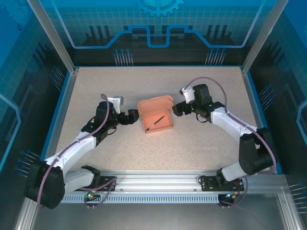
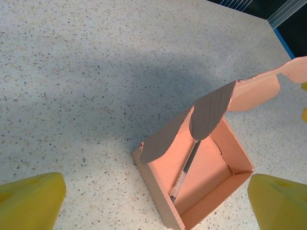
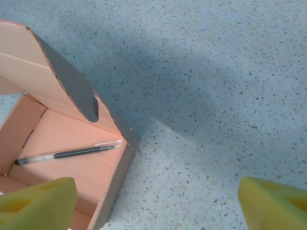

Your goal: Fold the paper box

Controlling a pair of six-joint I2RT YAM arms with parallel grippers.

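From above, I see the paper box (image 1: 156, 117) open in the middle of the table (image 1: 96, 86), with a pen (image 1: 156, 123) lying inside. My left gripper (image 1: 132, 116) is just beside its left wall and my right gripper (image 1: 176, 109) is by its right. On the left wrist, the yellow fingers (image 2: 31, 199) are wide apart and hold nothing. On the right wrist, the fingers are wide too, and empty.
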